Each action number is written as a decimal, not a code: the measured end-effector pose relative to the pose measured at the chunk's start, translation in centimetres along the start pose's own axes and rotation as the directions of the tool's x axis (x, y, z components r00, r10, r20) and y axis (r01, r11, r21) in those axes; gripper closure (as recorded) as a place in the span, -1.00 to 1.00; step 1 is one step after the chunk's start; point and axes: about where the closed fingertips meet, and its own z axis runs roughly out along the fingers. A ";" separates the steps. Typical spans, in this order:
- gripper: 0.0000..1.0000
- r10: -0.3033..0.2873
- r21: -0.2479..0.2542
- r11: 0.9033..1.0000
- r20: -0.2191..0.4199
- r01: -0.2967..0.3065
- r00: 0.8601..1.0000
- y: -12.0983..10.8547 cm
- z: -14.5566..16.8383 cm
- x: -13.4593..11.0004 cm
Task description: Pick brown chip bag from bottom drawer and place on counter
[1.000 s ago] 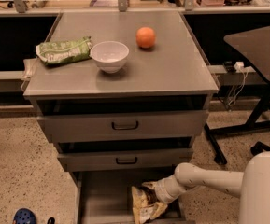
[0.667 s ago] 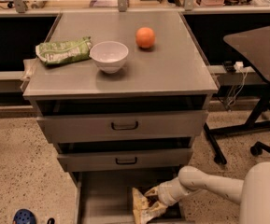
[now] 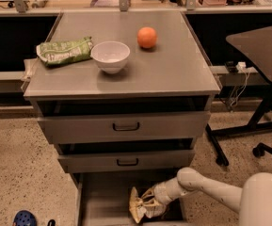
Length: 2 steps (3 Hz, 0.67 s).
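The brown chip bag (image 3: 139,206) lies crumpled in the open bottom drawer (image 3: 105,197), at the drawer's right side. My gripper (image 3: 150,199) reaches in from the lower right on a white arm and sits right at the bag, its pale fingers around the bag's upper edge. The counter (image 3: 173,69), the flat grey cabinet top, is above, well clear of the gripper.
On the counter stand a green chip bag (image 3: 62,52), a white bowl (image 3: 110,56) and an orange (image 3: 147,37). Two upper drawers with black handles (image 3: 126,125) are slightly open above the bottom drawer. A dark side table (image 3: 262,46) stands to the right.
The gripper has moved left and deeper into the bottom drawer, closing in on the brown chip bag. The bag has barely shifted.
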 end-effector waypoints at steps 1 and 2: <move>1.00 -0.110 0.083 0.990 -0.011 0.110 0.994 -0.7 -3.4 -3.4; 1.00 -0.231 0.148 0.963 0.012 0.227 0.973 1.0 -7.2 -8.6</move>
